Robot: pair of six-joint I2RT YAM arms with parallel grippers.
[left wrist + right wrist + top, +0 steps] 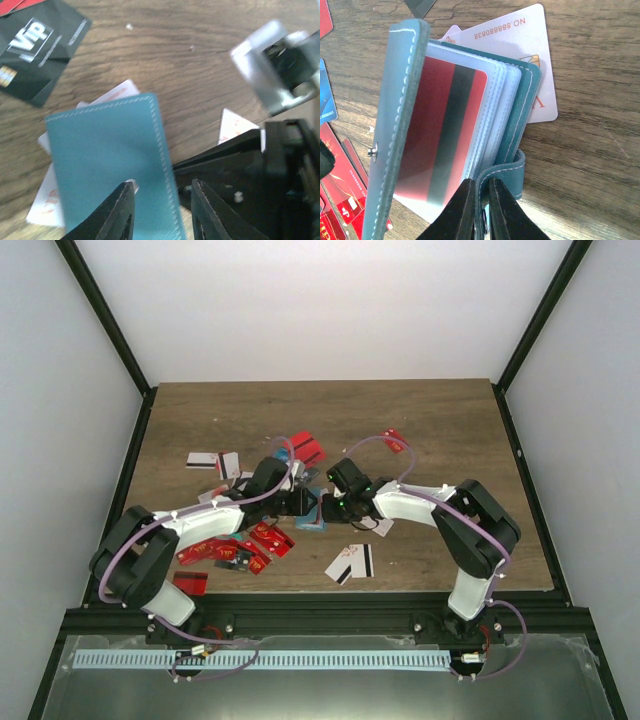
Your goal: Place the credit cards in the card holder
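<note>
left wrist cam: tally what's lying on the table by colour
Teal card holder: 1
Black card: 1
Red card, corner at frame edge: 1
White cards, partly covered: at least 2
Total: at least 5

The brown wood-grain worktop (440, 420) carries scattered cards: white black-striped cards (212, 461) at far left, red cards (307, 448) near the middle, one red card (394, 440) further right, a red cluster (255, 543) at near left, and a white striped pair (350, 562) toward the near edge.
</note>
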